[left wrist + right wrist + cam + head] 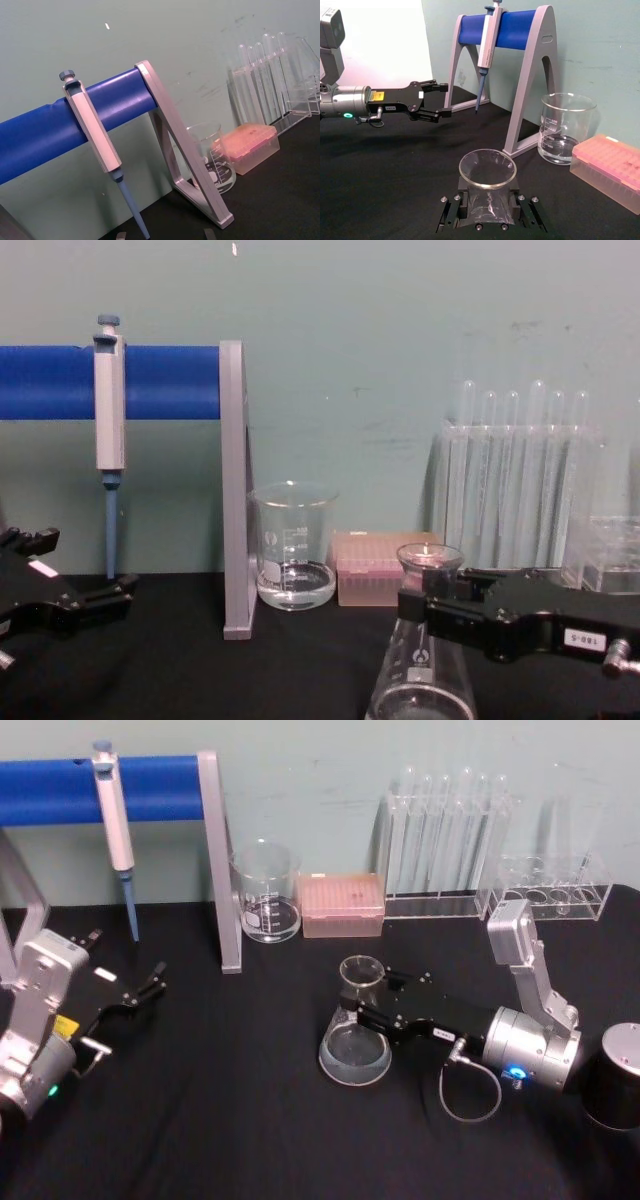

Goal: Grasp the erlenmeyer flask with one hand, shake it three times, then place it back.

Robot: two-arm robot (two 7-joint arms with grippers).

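Observation:
The erlenmeyer flask (355, 1045) is clear glass with a little liquid. It stands upright on the black table, right of centre. My right gripper (362, 1007) reaches in from the right, shut on the flask's neck just under the flared rim. In the right wrist view the flask (487, 175) sits between the two black jaws with its rim open toward the camera. The chest view shows the flask (420, 660) with the right gripper (432, 608) across its neck. My left gripper (148, 988) rests open near the table's left edge, far from the flask, and the right wrist view shows this left gripper (439, 101) too.
A glass beaker (267, 892) and a pink tip box (342, 905) stand behind the flask. A pipette (115, 820) hangs on the blue-barred stand (222, 860) at back left. Test tube racks (445, 850) line the back right. A black cylinder (615, 1075) sits at the right edge.

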